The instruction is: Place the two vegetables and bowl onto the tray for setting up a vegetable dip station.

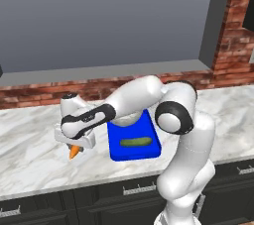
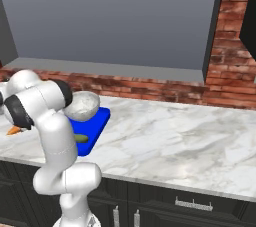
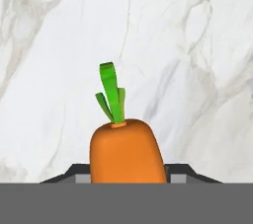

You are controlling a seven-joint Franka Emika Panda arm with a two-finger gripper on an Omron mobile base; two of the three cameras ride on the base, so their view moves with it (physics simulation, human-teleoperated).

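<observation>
The orange carrot [image 3: 126, 149] with its green stem sits between my gripper's [image 3: 126, 172] two dark finger tips, which are shut on its sides. From the left base view the gripper [image 1: 74, 144] hangs just over the marble counter, left of the blue tray [image 1: 149, 152], with the carrot [image 1: 74, 152] pointing down from it. The dark green cucumber [image 1: 136, 142] lies on the tray. The speckled grey bowl [image 2: 83, 106] stands at the far end of the tray [image 2: 100, 118]; whether it rests on it I cannot tell. The carrot's tip [image 2: 13, 130] peeks out behind the arm.
The white marble counter [image 2: 175, 136] stretches wide to the right of the tray. A brick backsplash [image 2: 150, 91] and a window sill run along the back. Dark drawers sit below the counter's front edge.
</observation>
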